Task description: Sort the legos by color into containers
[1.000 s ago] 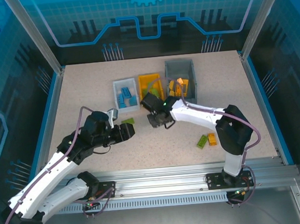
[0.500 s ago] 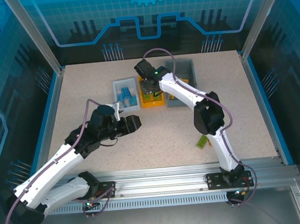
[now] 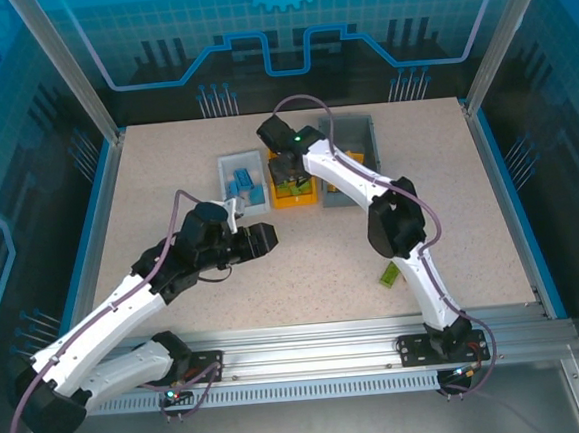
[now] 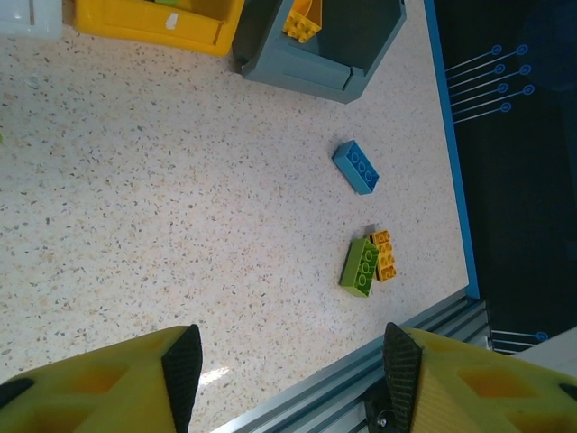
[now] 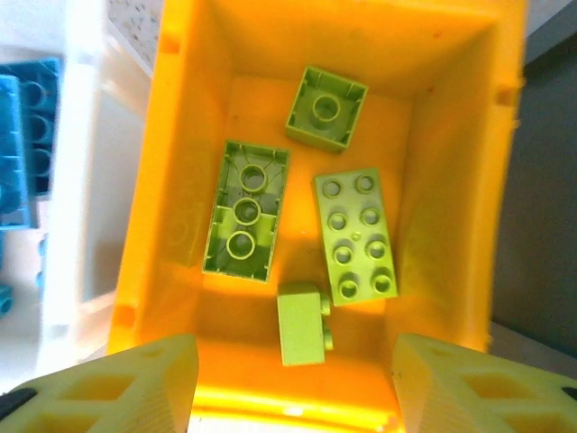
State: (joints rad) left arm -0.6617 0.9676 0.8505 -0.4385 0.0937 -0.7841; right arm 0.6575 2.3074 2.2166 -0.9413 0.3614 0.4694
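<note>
My right gripper [image 5: 293, 397] hangs open over the orange-yellow bin [image 5: 180, 135], nothing between its fingers. Several green bricks lie inside the bin, among them a small one on its side [image 5: 302, 323] just beyond the fingertips. From above, that gripper [image 3: 288, 171] sits over the orange-yellow bin [image 3: 294, 198]. The white bin [image 3: 227, 165] holds blue bricks [image 5: 18, 135]. My left gripper [image 4: 293, 370] is open and empty above bare table, mid-left [image 3: 267, 237]. Ahead of it lie a blue brick [image 4: 356, 167], a green brick [image 4: 359, 266] and an orange brick [image 4: 385, 254] touching it. The grey bin [image 4: 315, 54] holds an orange brick [image 4: 302, 23].
The right forearm stretches across the table's right half and covers part of the loose bricks; the green brick [image 3: 389, 274] shows beside it. An aluminium rail [image 4: 315, 401] runs along the near edge and a blue border [image 4: 448, 135] lines the right side.
The right arm swung from mid-table up to the orange-yellow bin and now hovers there, open. The left gripper lifted and shifted a little to the right.
</note>
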